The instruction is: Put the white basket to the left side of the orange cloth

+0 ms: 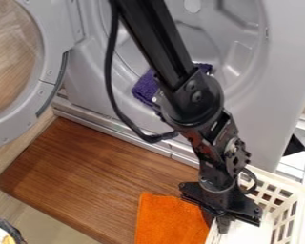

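gripper (221, 225): at white basket (286, 185), beside orange cloth (167, 220); gripping the basket
arm (156, 44): slanting down from top edge

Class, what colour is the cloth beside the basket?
Orange, seen best in the camera view.

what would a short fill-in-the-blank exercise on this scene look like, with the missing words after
1. In the camera view, the white basket is to the ____ of the orange cloth.
2. The cloth at the opening of the drum has the colour ____.
3. The round door is swung ____, not shut.

Missing words: right; purple; open.
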You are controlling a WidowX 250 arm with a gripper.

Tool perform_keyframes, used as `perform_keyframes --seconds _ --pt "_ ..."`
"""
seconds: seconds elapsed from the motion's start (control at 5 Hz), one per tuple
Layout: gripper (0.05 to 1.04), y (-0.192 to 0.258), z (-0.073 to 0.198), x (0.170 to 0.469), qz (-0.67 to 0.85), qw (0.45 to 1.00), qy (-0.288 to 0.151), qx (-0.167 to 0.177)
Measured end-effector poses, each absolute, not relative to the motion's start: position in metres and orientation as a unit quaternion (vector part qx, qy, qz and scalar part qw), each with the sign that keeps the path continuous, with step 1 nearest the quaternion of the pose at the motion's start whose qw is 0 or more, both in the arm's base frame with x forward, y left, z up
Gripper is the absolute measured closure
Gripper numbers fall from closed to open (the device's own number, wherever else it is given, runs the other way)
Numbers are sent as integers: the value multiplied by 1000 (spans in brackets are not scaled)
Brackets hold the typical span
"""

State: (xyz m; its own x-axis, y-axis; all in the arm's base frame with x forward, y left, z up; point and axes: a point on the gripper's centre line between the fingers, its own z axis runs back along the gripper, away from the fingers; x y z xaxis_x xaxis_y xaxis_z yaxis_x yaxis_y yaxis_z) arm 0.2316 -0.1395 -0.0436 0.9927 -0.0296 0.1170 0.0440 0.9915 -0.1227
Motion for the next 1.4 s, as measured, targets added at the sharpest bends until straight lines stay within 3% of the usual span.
perform_keyframes --seconds 0.2,0.4,0.6,0.8,1.2,1.4 --pt "987 -126 -16 226 -24 998 -49 -26" --pt "992 -107 9 228 -38 998 -49 -21" --pt "992 -71 26 225 -36 999 -35 7" --pt "992 -20 29 217 -7 999 -30 10" --pt "992 72 -5 225 2 1000 -10 14" --pt "992 90 -22 230 -5 1000 0 6"
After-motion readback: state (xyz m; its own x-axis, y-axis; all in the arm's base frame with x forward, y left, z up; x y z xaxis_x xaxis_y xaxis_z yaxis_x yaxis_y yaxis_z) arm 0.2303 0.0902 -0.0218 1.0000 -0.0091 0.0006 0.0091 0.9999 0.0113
